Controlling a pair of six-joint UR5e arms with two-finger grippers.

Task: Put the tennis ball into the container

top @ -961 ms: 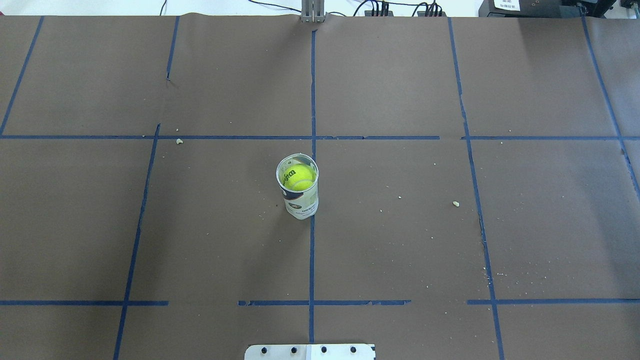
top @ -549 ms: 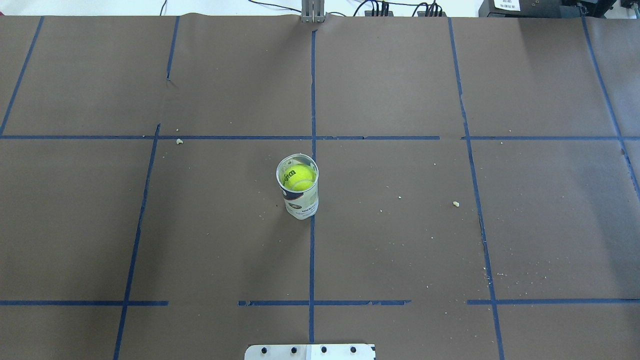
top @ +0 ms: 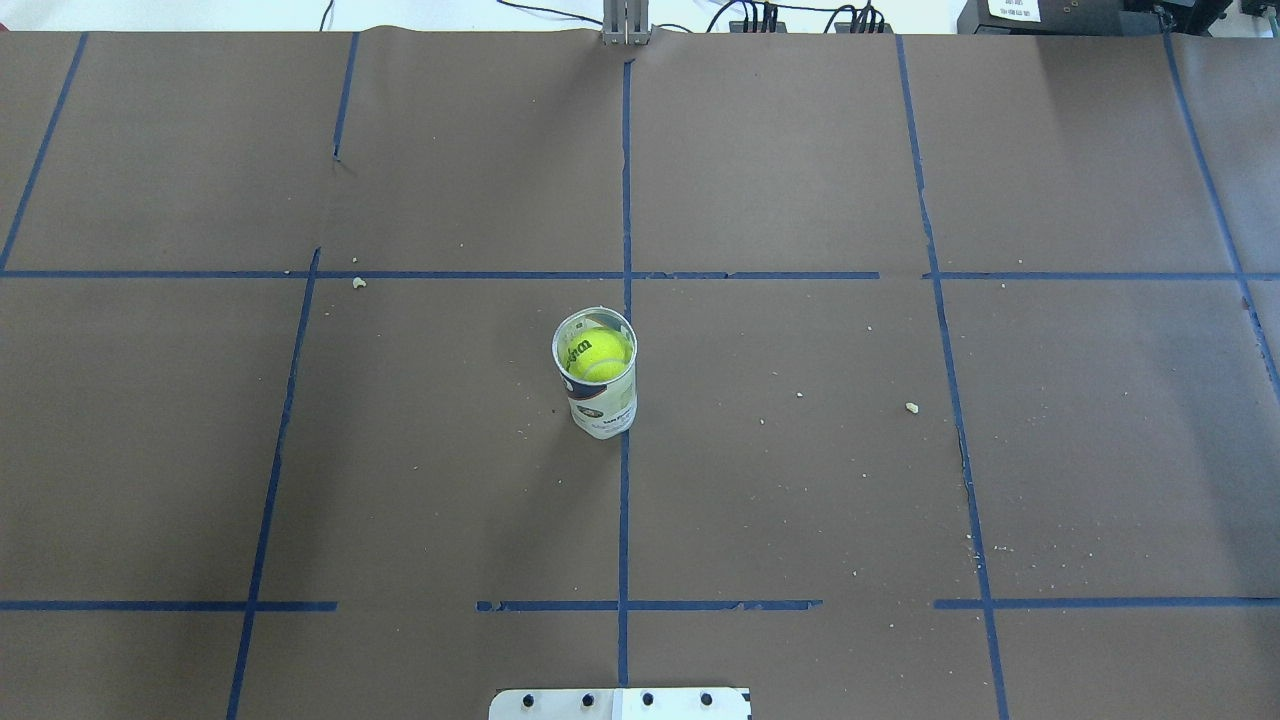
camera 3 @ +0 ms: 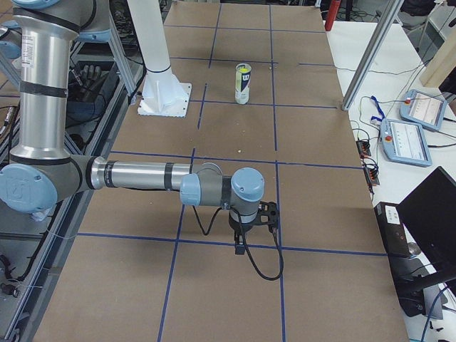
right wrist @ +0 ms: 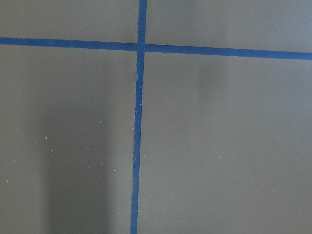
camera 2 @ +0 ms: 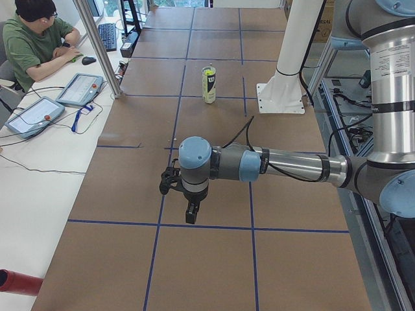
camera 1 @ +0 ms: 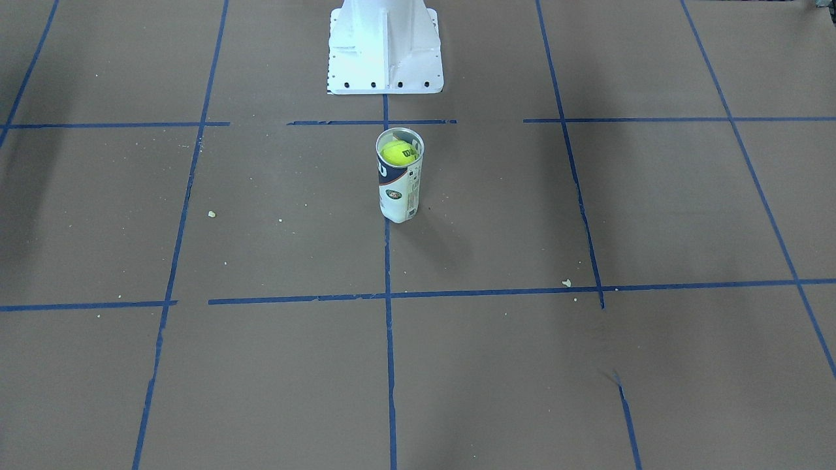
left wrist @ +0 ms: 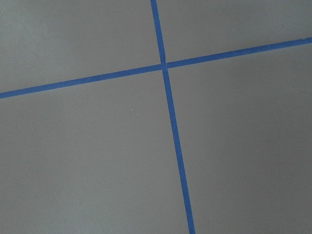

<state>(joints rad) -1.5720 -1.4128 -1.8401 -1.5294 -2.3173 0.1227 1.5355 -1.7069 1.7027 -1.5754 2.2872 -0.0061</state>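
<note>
The tennis ball [top: 598, 353] sits inside the top of the container [top: 603, 405], a clear tube with a white and navy label standing upright near the table's middle. From the front the tennis ball [camera 1: 398, 153] shows just below the rim of the container [camera 1: 400, 192]. Both arms are stretched far out from it, over bare brown paper. My left gripper [camera 2: 170, 183] shows only in the left side view, and my right gripper [camera 3: 267, 214] only in the right side view. Whether either is open or shut I cannot tell. Both wrist views show only paper and blue tape lines.
The white metal pedestal [camera 1: 384, 52] stands just behind the tube on the robot's side. Small crumbs [top: 911, 407] lie scattered on the paper. An operator [camera 2: 35, 39] sits at a side desk with tablets [camera 2: 79, 89] beyond the table edge.
</note>
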